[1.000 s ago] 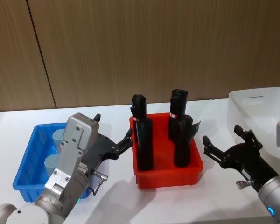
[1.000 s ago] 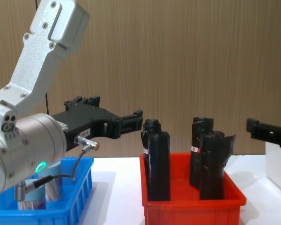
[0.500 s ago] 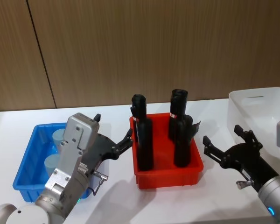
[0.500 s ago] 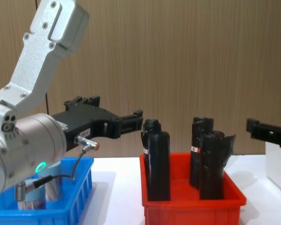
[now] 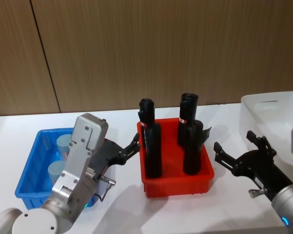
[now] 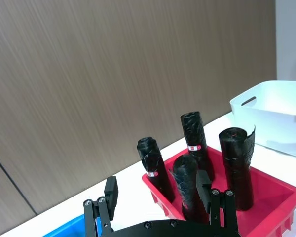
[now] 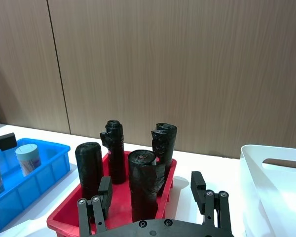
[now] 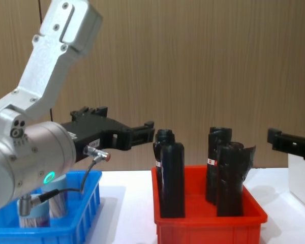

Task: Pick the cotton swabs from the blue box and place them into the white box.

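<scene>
Two cotton swabs jars (image 5: 64, 142) (image 5: 56, 169) with pale blue lids stand in the blue box (image 5: 25, 163) at the left. The right wrist view also shows the cotton swabs (image 7: 28, 158) in the blue box (image 7: 39, 180). My left gripper (image 5: 133, 145) hovers open and empty between the blue box and the red bin, pointing toward the bin. In the chest view the left gripper (image 8: 140, 133) hangs above the blue box's (image 8: 66, 229) right end. The white box (image 5: 276, 112) sits at the far right. My right gripper (image 5: 234, 142) is open and empty, just left of it.
A red bin (image 5: 178, 184) with four tall black bottles (image 5: 152, 141) stands in the middle, between the two boxes and between both grippers. White tabletop lies bare in front of the bin. A wooden wall closes the back.
My left arm's upper housing has lifted and shifted slightly right; its gripper stays in nearly the same place. The right arm and the jars have not moved.
</scene>
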`<state>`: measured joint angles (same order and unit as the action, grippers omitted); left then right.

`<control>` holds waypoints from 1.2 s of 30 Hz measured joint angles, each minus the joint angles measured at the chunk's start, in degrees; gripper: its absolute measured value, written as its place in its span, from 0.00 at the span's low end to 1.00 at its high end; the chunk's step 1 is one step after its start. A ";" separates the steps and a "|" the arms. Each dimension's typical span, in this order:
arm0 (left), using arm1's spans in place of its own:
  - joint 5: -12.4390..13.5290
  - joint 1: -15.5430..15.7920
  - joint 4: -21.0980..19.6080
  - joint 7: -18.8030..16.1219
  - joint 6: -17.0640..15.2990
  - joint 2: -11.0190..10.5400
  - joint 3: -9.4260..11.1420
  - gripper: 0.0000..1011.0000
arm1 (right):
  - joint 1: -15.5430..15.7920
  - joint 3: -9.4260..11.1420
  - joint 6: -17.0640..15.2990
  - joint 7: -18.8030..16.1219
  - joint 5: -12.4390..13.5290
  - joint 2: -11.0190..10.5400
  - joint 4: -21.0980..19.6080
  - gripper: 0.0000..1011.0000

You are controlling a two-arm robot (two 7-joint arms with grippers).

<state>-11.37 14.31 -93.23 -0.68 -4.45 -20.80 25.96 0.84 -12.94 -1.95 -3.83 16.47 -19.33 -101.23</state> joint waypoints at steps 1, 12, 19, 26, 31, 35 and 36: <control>-0.08 0.14 0.00 -0.20 -0.86 0.16 -0.04 0.99 | 0.00 0.00 0.00 0.00 0.00 0.00 0.00 0.99; -2.05 1.33 0.74 -1.34 -6.74 1.02 -1.03 0.99 | 0.00 0.00 0.00 0.00 0.00 0.00 0.00 0.99; -4.71 1.89 2.06 -2.94 -9.22 1.13 -2.40 0.99 | 0.00 0.00 0.00 0.00 0.00 0.00 0.00 0.99; -7.04 1.94 3.19 -5.37 -10.41 0.96 -3.76 0.99 | 0.00 0.00 0.00 0.00 0.00 0.00 0.00 0.99; -8.52 1.66 3.78 -6.89 -11.01 0.64 -4.61 0.99 | 0.00 0.00 0.00 0.00 0.00 0.00 0.00 0.99; -9.76 1.21 4.18 -8.04 -11.54 0.23 -5.34 0.99 | 0.00 0.00 0.00 0.00 0.00 0.00 0.00 0.99; -9.97 1.12 4.26 -8.19 -11.63 0.16 -5.46 0.99 | 0.00 0.00 0.00 0.00 0.00 0.00 0.00 0.99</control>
<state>-21.34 15.43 -88.97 -8.86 -16.08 -20.64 20.50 0.84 -12.94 -1.95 -3.82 16.47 -19.33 -101.23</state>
